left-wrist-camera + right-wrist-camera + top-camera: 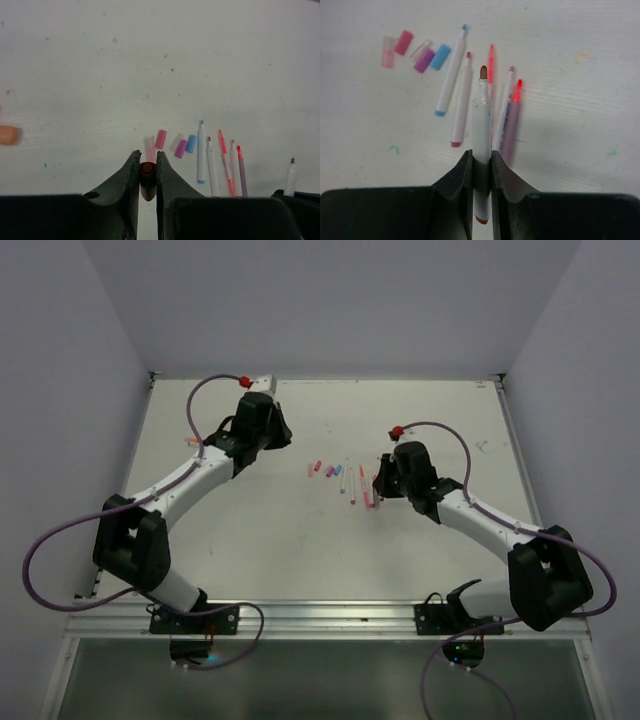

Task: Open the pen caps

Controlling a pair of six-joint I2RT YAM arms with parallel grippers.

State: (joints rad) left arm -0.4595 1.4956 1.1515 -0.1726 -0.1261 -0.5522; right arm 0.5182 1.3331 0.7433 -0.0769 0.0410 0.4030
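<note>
Left fingers (134, 167) are closed on a dark red pen cap (147, 171). Right fingers (465, 167) clamp an uncapped white pen (481, 120) — tip toward 12 o'clock. Loose caps (424, 60) lie on the bench (570, 125) at 10 o'clock of that tip, beside other pens (451, 75).

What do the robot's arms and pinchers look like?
The left arm and right arm are both white tubes joined by chunky black joints. A thin purple cable loops off each one and ends in a red plug. The left gripper and right gripper each have two black, pointed fingers.
</note>
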